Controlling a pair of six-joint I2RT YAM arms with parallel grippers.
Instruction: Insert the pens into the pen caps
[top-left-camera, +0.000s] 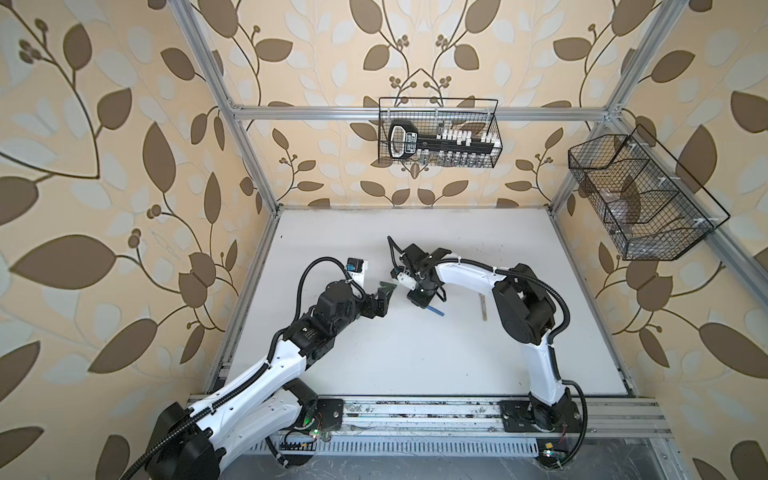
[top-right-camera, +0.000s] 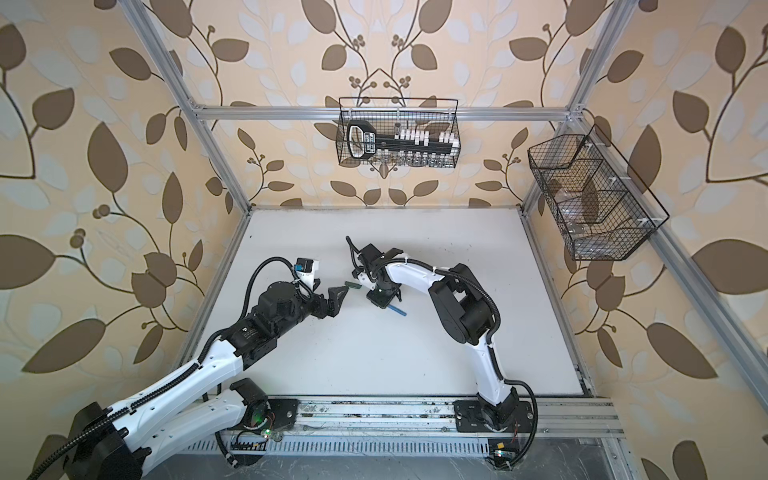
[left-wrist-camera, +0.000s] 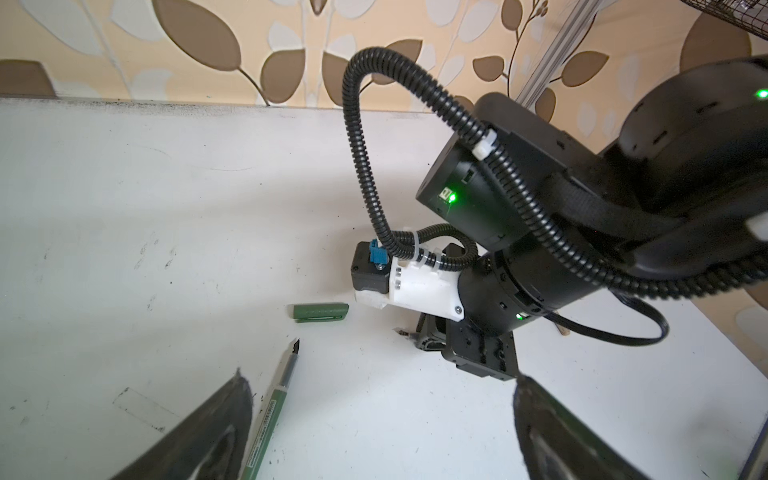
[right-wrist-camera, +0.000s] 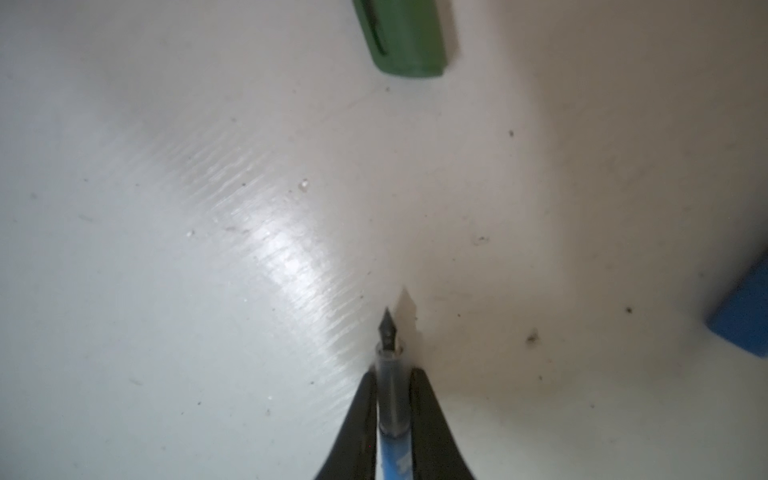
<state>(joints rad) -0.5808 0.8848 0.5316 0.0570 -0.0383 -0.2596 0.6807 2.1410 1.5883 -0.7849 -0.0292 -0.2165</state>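
The right claw (right-wrist-camera: 392, 376) pinches the blue pen (right-wrist-camera: 390, 403) by its clear neck, dark pointed nib out, near the ribbed green cap (left-wrist-camera: 319, 311) on the glossy white counter (left-wrist-camera: 124, 208). The left claw (left-wrist-camera: 380, 376) is spread. The green pen (left-wrist-camera: 274, 399) lies beside one of its fingers, nib toward that cap. Only the right wrist view shows the blue cap (right-wrist-camera: 744, 316).

**Glossy table, matt plastic, bare metal**

The white table (right-wrist-camera: 208, 249) looks smooth and glossy, flecked with dark specks. On it, the green cap (left-wrist-camera: 319, 311) is matt, ribbed plastic. The blue pen (right-wrist-camera: 390, 399) has a translucent grey plastic neck and a shiny barrel. Above the table, the frame (top-left-camera: 415, 113) is bare silvery metal and the basket (top-left-camera: 457, 161) black wire mesh.
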